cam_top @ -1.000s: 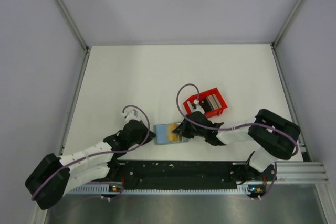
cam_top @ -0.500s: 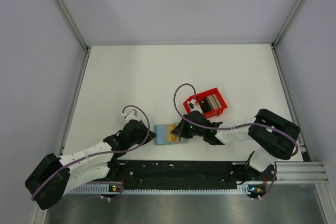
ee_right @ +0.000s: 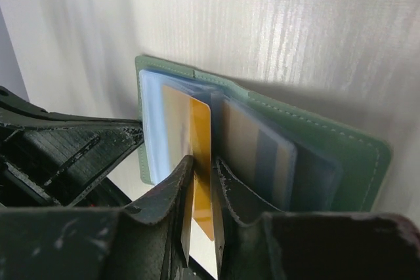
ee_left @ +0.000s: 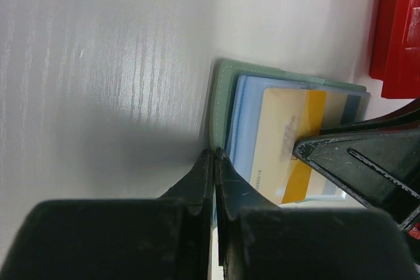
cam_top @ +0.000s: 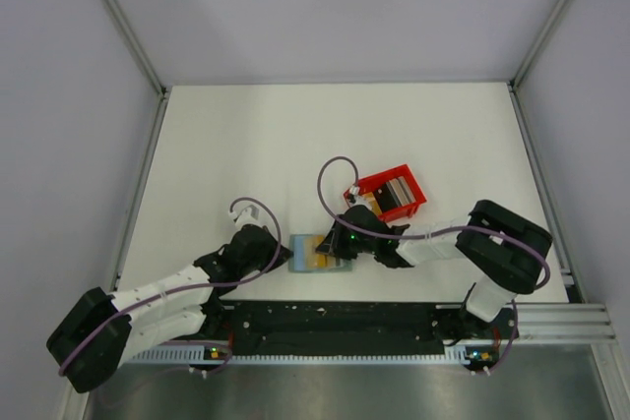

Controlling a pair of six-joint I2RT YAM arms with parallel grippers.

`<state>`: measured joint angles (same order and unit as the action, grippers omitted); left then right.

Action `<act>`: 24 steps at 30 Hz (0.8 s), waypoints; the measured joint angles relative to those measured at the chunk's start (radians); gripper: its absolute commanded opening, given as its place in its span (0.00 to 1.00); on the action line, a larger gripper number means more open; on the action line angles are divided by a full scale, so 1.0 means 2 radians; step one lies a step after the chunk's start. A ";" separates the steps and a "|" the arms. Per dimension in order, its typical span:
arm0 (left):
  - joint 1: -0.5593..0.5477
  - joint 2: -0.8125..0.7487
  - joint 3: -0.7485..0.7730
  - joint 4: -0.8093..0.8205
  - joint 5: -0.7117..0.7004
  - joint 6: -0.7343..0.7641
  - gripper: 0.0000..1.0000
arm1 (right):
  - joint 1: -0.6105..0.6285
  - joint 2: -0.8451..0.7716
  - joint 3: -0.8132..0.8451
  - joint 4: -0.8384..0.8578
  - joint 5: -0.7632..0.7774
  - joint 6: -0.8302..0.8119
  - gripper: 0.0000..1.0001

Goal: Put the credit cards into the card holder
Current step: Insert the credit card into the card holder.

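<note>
Right wrist only: right end effector (ee_right: 202,167) pinching card (ee_right: 200,126)

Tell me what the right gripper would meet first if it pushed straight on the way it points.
Probably the open card holder: the orange credit card between the right gripper's jaws reaches its pale blue pockets, so the card lands first.

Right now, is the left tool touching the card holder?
Touching. The left wrist view shows the left tool, jaws closed, with its tips meeting the green edge of the card holder, no gap visible.
</note>
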<state>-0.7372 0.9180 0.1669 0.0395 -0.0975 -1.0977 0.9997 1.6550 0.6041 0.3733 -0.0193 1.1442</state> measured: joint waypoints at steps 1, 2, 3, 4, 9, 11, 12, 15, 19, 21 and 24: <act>0.000 0.000 0.000 0.000 0.001 0.000 0.00 | 0.001 -0.005 0.000 -0.009 0.004 -0.002 0.23; 0.000 0.000 0.000 0.000 0.002 0.000 0.00 | 0.002 -0.010 0.000 -0.018 0.009 -0.004 0.25; -0.001 0.000 0.000 0.000 0.002 0.000 0.00 | 0.004 -0.019 0.000 -0.034 0.016 -0.008 0.27; -0.001 0.000 0.000 0.000 0.002 0.000 0.00 | 0.006 -0.026 0.000 -0.044 0.021 -0.010 0.30; -0.001 0.000 0.000 0.000 0.003 0.000 0.00 | 0.009 -0.049 0.009 -0.094 0.041 -0.031 0.34; -0.001 0.000 0.000 0.000 0.004 0.000 0.00 | 0.009 -0.050 0.010 -0.098 0.041 -0.036 0.34; -0.001 0.000 0.000 0.000 0.004 0.000 0.00 | 0.009 -0.050 0.010 -0.099 0.041 -0.037 0.34; -0.001 0.000 0.000 0.000 0.004 0.000 0.00 | 0.009 -0.050 0.011 -0.099 0.037 -0.044 0.34; -0.001 0.000 0.000 0.000 0.004 0.000 0.00 | 0.010 -0.038 0.020 -0.098 0.025 -0.051 0.29; -0.001 0.000 0.000 0.000 0.004 0.000 0.00 | 0.011 -0.030 0.024 -0.093 0.018 -0.052 0.28; -0.001 0.000 0.000 0.000 0.003 0.000 0.00 | 0.017 -0.019 0.033 -0.092 0.011 -0.056 0.27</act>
<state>-0.7383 0.9180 0.1673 0.0387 -0.0906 -1.0973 1.0332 1.6180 0.6704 0.1890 0.0021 1.0317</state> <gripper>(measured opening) 0.011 0.281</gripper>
